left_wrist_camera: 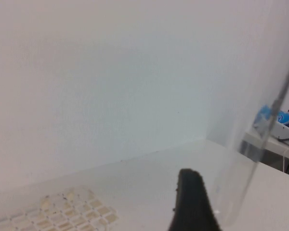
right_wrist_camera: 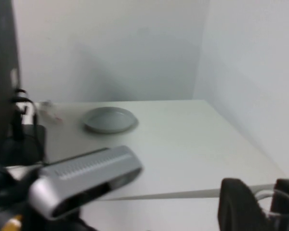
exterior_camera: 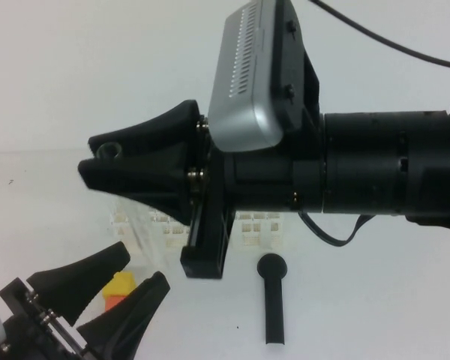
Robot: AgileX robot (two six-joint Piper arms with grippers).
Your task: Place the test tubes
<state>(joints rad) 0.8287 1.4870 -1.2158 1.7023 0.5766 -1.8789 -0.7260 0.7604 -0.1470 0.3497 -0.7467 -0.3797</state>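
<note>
My right arm reaches across the high view, and its gripper (exterior_camera: 94,156) is shut on a clear test tube (exterior_camera: 109,151) held upright, open rim between the fingers. The right wrist view shows that rim (right_wrist_camera: 275,202) inside the right gripper (right_wrist_camera: 264,204). The tube's body (left_wrist_camera: 253,154) hangs close beside one finger (left_wrist_camera: 192,204) of my left gripper. The white test tube rack (exterior_camera: 251,227) stands behind the tube, and appears again as a rack (left_wrist_camera: 58,214) in the left wrist view. My left gripper (exterior_camera: 142,264) is low at the near left, open, with a yellow and orange piece (exterior_camera: 118,289) showing between its fingers.
A black rod with a rounded head (exterior_camera: 273,298) lies on the table in front of the rack. A shallow grey dish (right_wrist_camera: 110,119) sits further off on the table. The left arm's silver wrist camera (right_wrist_camera: 86,179) is close to the right gripper.
</note>
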